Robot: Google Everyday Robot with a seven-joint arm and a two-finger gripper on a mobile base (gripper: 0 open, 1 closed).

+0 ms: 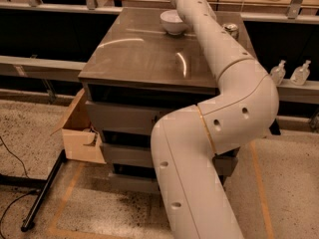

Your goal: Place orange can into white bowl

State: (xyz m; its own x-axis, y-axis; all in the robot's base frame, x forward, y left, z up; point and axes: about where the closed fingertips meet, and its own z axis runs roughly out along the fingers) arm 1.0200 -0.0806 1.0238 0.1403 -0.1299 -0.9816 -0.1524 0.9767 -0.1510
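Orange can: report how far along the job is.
Done: nothing visible; nothing sticks up out of the bowl. In hand: the arm stretches past the bowl, its claw out of frame beyond the top edge. Left: a green and silver can, not the orange one, stands on the cabinet beside the arm; the orange can needs placing.

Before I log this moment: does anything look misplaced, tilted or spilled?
Nothing stands out. The white bowl stands upright on the cabinet top, and nothing is spilled. The pincer is out of view, beyond the top edge.
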